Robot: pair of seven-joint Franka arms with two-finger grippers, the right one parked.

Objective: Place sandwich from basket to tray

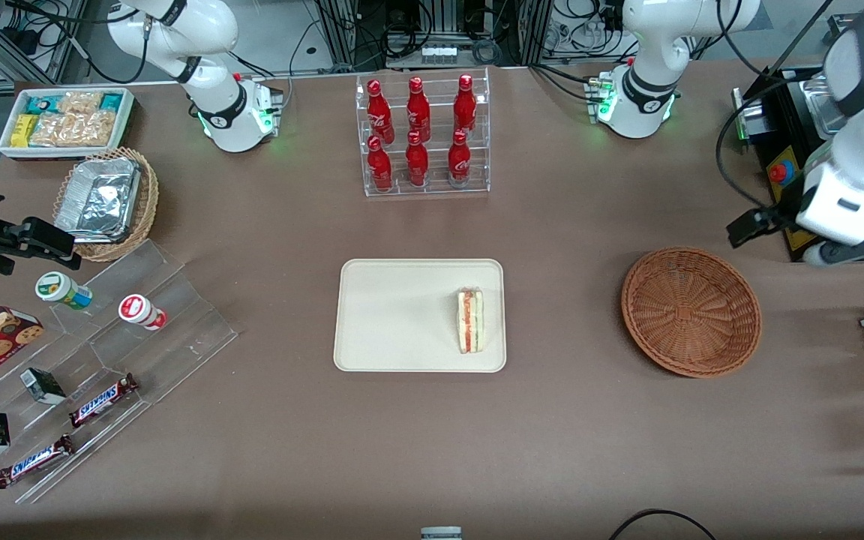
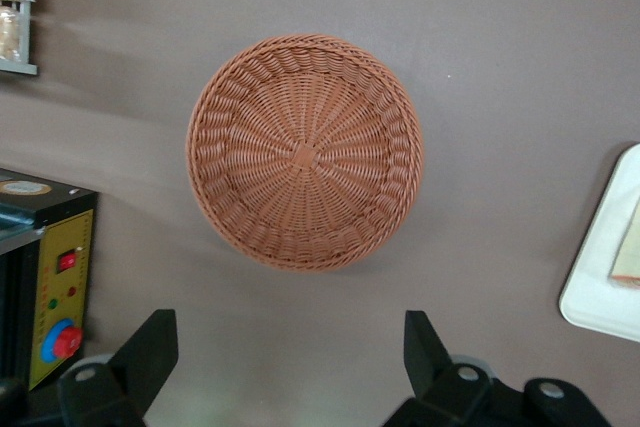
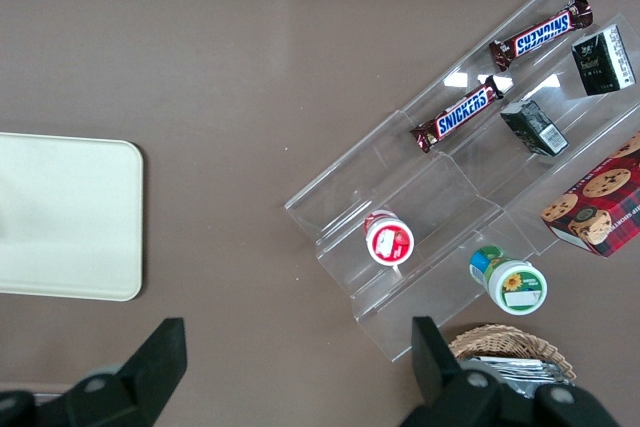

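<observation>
The sandwich [image 1: 471, 321] lies on the tray [image 1: 394, 315], close to the rim at the end that faces the basket [image 1: 691, 311]. It rests on its side, so the red and green layers of the filling are visible along one long edge. The tray sits flat near the middle of the brown bench [image 1: 552, 450], with most of its surface bare.

The basket stands well apart from the tray, toward the working arm's end of the bench, and nothing is in it — the wrist view shows the woven bottom [image 2: 303, 154] fully uncovered. A corner of the tray [image 2: 600, 287] also appears in that view.

The pincer [image 2: 290, 362] hangs in the air above the bench, just beside the basket and a little farther from the front camera than it. Its two dark fingers [image 2: 150, 352] stand wide apart, and there is nothing between them. In the front view the pincer [image 1: 814, 234] shows only partly under the white body of the arm.

Farther from the front camera than the tray, a clear rack holds six red bottles [image 1: 421, 131]. Toward the parked arm's end there are a clear stepped stand [image 1: 139, 330] with chocolate bars and small cups, a tan wicker basket with a foil container [image 1: 102, 199], and a white bin of snacks [image 1: 64, 120].
</observation>
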